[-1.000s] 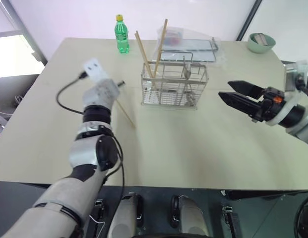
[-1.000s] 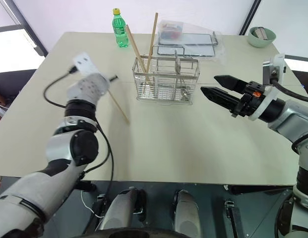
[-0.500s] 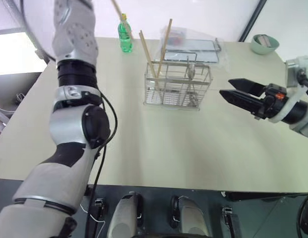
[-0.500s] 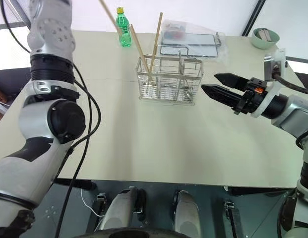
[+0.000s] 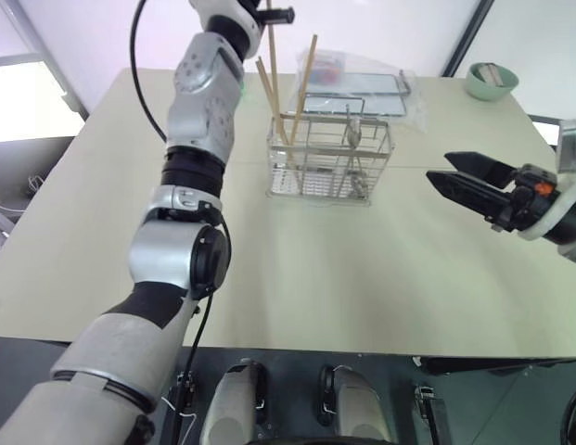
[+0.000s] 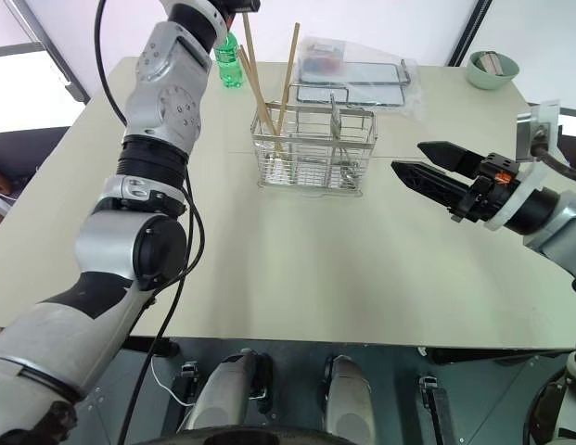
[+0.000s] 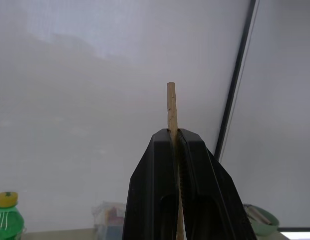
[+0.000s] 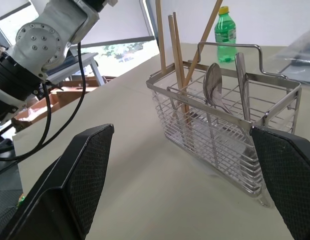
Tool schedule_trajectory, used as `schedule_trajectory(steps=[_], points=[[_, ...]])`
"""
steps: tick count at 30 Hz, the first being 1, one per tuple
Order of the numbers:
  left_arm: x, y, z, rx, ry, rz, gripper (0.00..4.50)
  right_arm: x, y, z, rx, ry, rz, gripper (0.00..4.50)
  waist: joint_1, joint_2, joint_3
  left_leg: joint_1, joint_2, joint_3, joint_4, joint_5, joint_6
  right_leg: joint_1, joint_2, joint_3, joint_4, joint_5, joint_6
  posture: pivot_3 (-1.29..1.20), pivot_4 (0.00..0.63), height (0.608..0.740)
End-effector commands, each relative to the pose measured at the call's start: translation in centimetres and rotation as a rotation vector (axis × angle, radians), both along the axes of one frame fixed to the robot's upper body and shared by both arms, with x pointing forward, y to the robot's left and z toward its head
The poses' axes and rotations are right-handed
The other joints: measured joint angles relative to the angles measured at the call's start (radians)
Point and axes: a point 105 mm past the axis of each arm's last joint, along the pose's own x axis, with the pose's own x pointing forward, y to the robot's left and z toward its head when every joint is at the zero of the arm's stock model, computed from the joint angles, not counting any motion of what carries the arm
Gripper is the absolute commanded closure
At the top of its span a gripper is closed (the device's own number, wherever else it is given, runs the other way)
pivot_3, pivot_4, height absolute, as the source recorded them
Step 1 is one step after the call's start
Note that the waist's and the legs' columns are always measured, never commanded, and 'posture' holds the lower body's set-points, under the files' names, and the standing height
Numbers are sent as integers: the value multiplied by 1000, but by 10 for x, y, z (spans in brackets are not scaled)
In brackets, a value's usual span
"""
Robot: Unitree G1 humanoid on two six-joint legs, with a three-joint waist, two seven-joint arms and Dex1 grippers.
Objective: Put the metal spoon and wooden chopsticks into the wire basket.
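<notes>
Left pincer (image 7: 175,137) pinches one wooden chopstick (image 7: 171,107) above the wire basket (image 5: 328,159): light, stiff, slippery; grip near its top. Right pincer (image 6: 422,164) spread, empty.

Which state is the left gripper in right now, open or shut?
Shut on a chopstick. In the left wrist view the left gripper's two black fingers press together, with the wooden stick pinched between them and poking out past the tips.

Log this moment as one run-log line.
left gripper: shut on wooden chopstick, raised above wire basket | right gripper: open, empty | in basket: three chopsticks, metal spoon
</notes>
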Motion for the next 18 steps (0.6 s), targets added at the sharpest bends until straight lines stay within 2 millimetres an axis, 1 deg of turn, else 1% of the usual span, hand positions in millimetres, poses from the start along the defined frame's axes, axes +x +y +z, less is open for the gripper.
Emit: schedule_trajectory(steps=[1, 8, 11, 13, 15, 16, 17, 18], points=[[-8, -9, 4, 32, -63, -9, 4470, -7, 1, 12, -6, -61, -3, 0, 0, 0, 0, 0, 0, 0, 0, 0, 0, 0, 0, 0, 0, 0, 0, 0, 150, 707], [-6, -15, -19, 88, -34, -13, 4470, -3, 1, 12, -2, -61, -9, 0, -2, 0, 0, 0, 0, 0, 0, 0, 0, 0, 0, 0, 0, 0, 0, 0, 150, 707], [-7, -15, -22, 93, -29, -18, 3445, -2, 1, 12, -2, -61, -10, 0, -1, 0, 0, 0, 0, 0, 0, 0, 0, 0, 0, 0, 0, 0, 0, 0, 150, 707], [-8, -14, -21, 92, -30, -22, 2503, -2, 1, 12, -1, -60, -7, 0, -1, 0, 0, 0, 0, 0, 0, 0, 0, 0, 0, 0, 0, 0, 0, 0, 150, 707], [-11, -14, -19, 90, -35, -30, 1411, -1, 1, 12, 0, -59, -5, 0, -1, 0, 0, 0, 0, 0, 0, 0, 0, 0, 0, 0, 0, 0, 0, 0, 150, 707], [-12, -14, -18, 89, -38, -32, 1036, 0, 1, 12, 0, -58, -4, 0, -1, 0, 0, 0, 0, 0, 0, 0, 0, 0, 0, 0, 0, 0, 0, 0, 150, 707], [-13, -13, -17, 86, -42, -33, 468, 0, 1, 12, -1, -58, -4, 0, -1, 0, 0, 0, 0, 0, 0, 0, 0, 0, 0, 0, 0, 0, 0, 0, 150, 707], [-14, -12, -15, 81, -44, -33, 65, 1, 2, 12, -3, -58, -1, 0, -2, 0, 0, 0, 0, 0, 0, 0, 0, 0, 0, 0, 0, 0, 0, 0, 150, 707]])
